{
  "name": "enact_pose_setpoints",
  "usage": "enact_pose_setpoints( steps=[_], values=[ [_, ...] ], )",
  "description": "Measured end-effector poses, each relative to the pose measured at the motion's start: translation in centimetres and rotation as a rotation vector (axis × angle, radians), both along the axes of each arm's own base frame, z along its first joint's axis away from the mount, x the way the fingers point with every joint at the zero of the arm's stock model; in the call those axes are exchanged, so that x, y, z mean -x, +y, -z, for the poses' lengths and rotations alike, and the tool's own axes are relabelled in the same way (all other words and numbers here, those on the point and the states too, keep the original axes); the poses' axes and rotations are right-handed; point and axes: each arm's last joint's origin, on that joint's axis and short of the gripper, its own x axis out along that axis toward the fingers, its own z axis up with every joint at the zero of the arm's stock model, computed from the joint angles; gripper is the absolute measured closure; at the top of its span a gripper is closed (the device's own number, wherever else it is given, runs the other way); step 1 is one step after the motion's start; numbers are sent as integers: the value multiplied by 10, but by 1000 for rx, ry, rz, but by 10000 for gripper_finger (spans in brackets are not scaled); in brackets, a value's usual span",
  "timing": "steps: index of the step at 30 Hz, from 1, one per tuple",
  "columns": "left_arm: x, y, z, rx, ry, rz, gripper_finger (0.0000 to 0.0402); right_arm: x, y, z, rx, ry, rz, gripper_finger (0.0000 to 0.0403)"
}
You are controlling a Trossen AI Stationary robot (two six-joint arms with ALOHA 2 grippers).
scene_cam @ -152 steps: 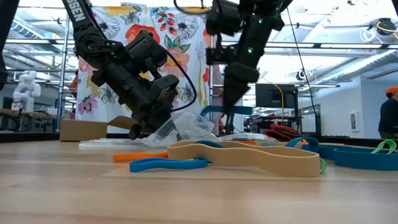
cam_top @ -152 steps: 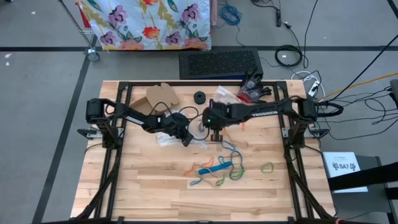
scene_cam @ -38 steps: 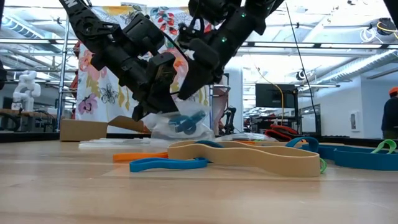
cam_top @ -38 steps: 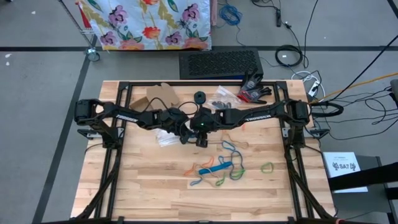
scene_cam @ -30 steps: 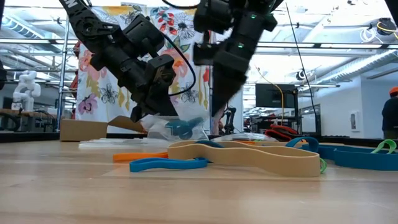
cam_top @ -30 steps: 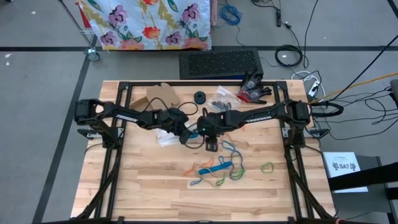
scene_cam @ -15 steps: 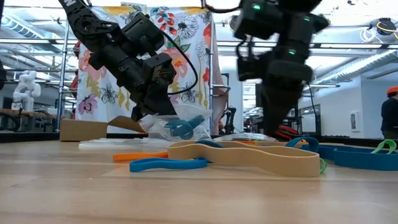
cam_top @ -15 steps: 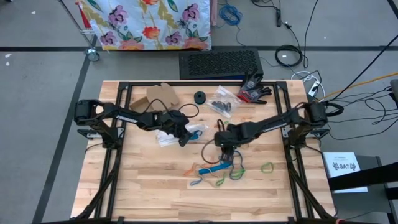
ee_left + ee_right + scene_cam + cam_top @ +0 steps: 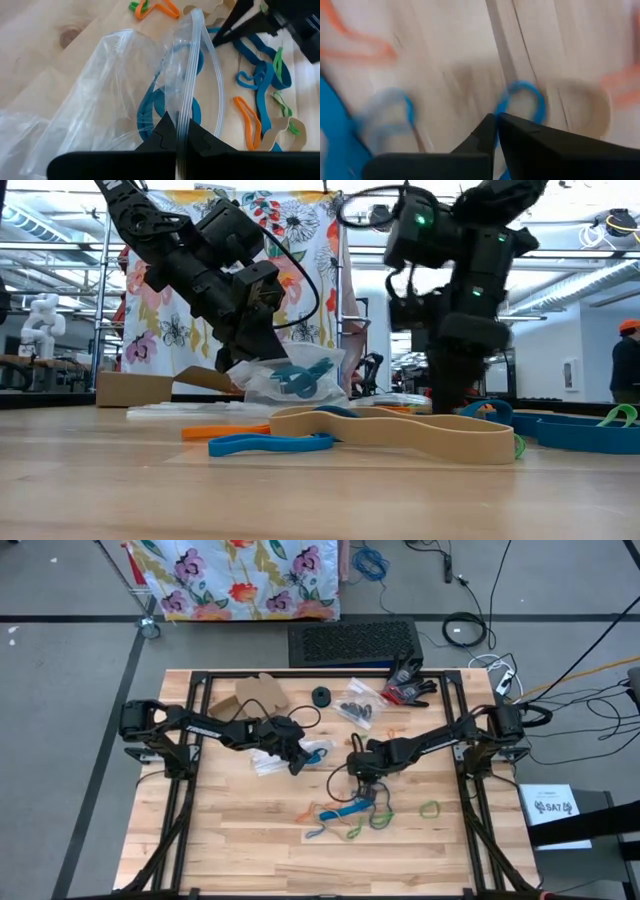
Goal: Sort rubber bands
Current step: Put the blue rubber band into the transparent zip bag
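**Right gripper down on the loose bands, fingers now closed**

Since the earlier frames the right gripper (image 9: 372,783) has left the bag (image 9: 312,752), crossed to the scattered bands (image 9: 352,812) and drawn its fingers together. In the right wrist view a blue band (image 9: 522,102) loops at the closed fingertips; whether it is gripped cannot be told. The left gripper (image 9: 298,762), raised a little at centre-left, is clamped on the bag's zip edge, holding the bag clear of the table (image 9: 240,840); at least two blue bands show inside it. Loose on the table, counted from above: one green band (image 9: 429,808) lying apart to the right, and a tangled cluster of blue, green, orange and tan bands, too overlapped to count.
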Motion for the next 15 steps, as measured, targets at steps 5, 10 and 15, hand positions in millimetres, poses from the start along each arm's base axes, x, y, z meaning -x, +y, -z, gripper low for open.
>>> enact_pose_setpoints(
  steps=[5,10,15],
  values=[
    [0,0,0,1,3,-1,402,-32,2,-43,53,-221,-128,401],
    [0,0,0,2,4,-2,402,-57,-2,-76,144,-430,-237,402],
    [0,-1,0,22,3,-12,402,-66,-19,-81,241,-491,-232,402]
  ],
)
